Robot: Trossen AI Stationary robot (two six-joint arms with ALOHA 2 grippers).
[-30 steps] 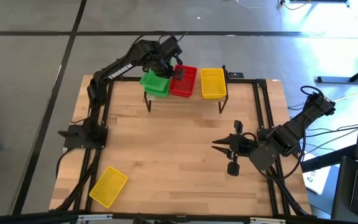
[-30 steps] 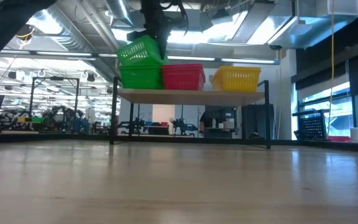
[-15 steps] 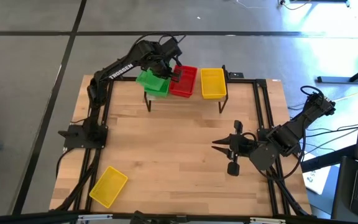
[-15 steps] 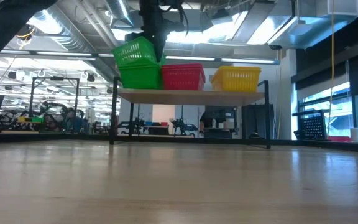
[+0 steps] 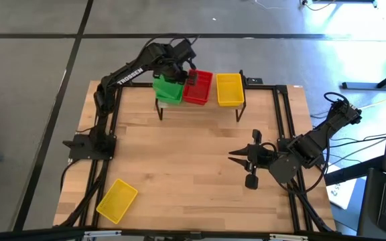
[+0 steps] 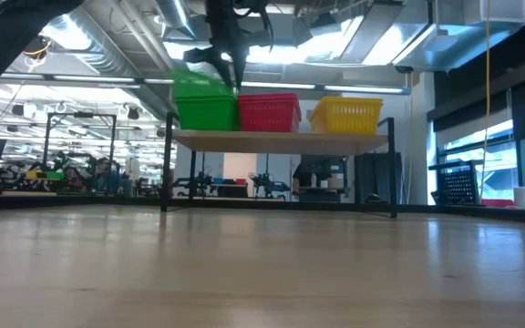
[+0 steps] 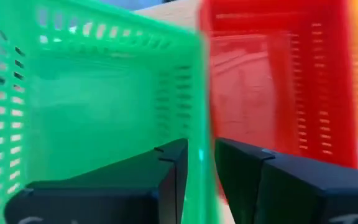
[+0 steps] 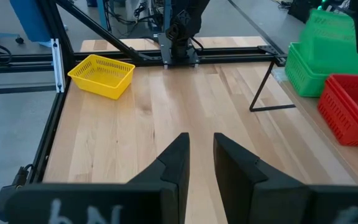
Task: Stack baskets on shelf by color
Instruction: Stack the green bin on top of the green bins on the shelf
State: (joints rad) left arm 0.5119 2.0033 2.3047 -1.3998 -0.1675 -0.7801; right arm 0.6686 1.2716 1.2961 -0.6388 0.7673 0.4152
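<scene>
Left hand (image 7: 197, 180) straddled the top green basket's (image 5: 168, 88) wall at the shelf's (image 6: 281, 137) left end, fingers spread. Best to lift straight up clear of the rim. Right hand (image 8: 199, 155) waited, slightly parted.

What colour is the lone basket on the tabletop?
Yellow basket, clearest in the right wrist view.

Overhead, straight down on the whole tabletop (image 5: 193, 147). Low and level across it toward the shelf (image 6: 281, 137), also seen from above. Left wrist pressed close against green basket (image 7: 98, 99) and red basket (image 7: 272, 81). Right wrist wide across the boards, sharing both.
</scene>
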